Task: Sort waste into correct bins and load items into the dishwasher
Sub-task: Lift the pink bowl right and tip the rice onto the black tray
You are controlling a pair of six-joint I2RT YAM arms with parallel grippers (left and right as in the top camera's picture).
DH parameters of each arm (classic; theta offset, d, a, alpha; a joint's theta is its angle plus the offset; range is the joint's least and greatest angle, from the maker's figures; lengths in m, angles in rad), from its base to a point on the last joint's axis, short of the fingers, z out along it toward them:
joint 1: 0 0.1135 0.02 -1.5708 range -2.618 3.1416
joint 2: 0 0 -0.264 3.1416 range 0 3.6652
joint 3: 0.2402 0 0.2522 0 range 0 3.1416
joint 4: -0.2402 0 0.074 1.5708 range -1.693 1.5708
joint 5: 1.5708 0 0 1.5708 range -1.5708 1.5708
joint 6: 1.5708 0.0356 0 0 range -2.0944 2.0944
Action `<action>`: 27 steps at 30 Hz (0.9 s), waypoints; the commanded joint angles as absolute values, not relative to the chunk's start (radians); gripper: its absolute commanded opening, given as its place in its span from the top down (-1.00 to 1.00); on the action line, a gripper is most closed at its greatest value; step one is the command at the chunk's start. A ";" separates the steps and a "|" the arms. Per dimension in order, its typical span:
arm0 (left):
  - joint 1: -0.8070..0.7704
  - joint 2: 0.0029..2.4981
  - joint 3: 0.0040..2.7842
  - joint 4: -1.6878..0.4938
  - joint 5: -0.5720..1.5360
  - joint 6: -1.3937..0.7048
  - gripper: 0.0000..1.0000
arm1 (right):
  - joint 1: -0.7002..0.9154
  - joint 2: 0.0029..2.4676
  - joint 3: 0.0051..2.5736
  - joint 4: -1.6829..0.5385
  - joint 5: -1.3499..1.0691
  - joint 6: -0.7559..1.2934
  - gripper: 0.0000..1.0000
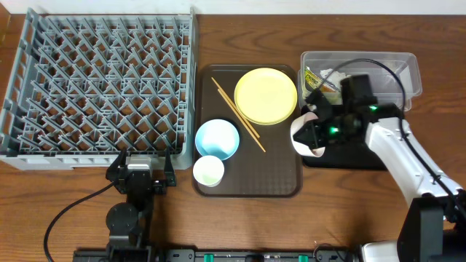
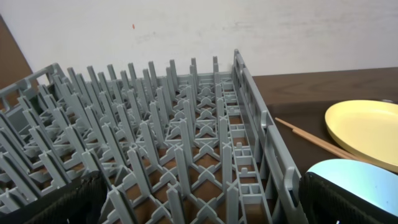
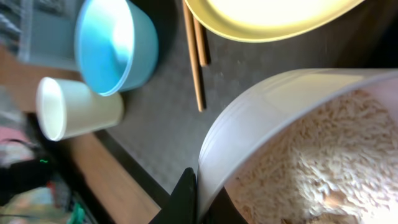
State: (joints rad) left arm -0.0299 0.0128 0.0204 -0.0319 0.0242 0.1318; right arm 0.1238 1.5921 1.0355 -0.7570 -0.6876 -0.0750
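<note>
My right gripper (image 1: pixel 312 129) is shut on the rim of the white-pinkish bowl (image 1: pixel 304 138), held tilted over the left edge of the black tray (image 1: pixel 349 156). In the right wrist view the bowl (image 3: pixel 267 118) holds rice-like scraps (image 3: pixel 323 155). The clear tub (image 1: pixel 397 69) behind holds the snack wrapper (image 1: pixel 314 78) and white tissue (image 1: pixel 336 75). The yellow plate (image 1: pixel 266 95), chopsticks (image 1: pixel 238 114), light blue bowl (image 1: pixel 217 138) and white cup (image 1: pixel 208 171) lie on the brown tray (image 1: pixel 284 182). My left gripper (image 1: pixel 140 166) is open at the grey dish rack's (image 1: pixel 102 80) front edge.
The dish rack (image 2: pixel 174 143) fills the left wrist view, with the plate (image 2: pixel 367 130) and blue bowl (image 2: pixel 342 174) at its right. A black cable (image 1: pixel 65 215) runs over the table at the front left.
</note>
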 commanded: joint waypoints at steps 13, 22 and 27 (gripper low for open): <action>-0.034 0.007 0.004 -0.071 0.014 0.138 -0.99 | -0.173 1.581 0.936 -0.702 -1.333 -0.271 0.98; -0.034 0.007 0.004 -0.072 0.014 0.138 -0.99 | -0.315 1.619 0.932 -0.702 -1.505 -0.270 0.98; -0.034 0.007 0.004 -0.071 0.015 0.138 -0.99 | -0.353 1.662 0.932 -0.702 -1.560 -0.269 0.98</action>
